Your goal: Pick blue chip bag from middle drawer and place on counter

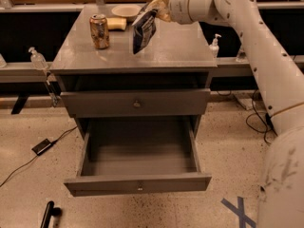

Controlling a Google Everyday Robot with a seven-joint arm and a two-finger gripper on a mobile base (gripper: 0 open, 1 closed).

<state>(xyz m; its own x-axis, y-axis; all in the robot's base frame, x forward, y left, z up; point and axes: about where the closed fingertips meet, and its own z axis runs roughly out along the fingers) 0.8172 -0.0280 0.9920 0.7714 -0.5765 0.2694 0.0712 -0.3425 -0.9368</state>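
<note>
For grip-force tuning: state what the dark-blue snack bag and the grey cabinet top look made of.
Dark-blue crinkled chip bag, pinched at its top by the gripper: thin plastic or foil film, judging by creases and sheen. Grey counter beneath: hard, glossy with reflections, maybe laminate or painted metal.

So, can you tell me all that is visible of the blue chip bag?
The blue chip bag is small, crinkled and dark blue, with a white and light-blue printed panel. It hangs tilted over the counter, its top gripped by the pincer. Whether its lower corner touches the counter surface cannot be told. The soda can stands beside it, apart.
</note>
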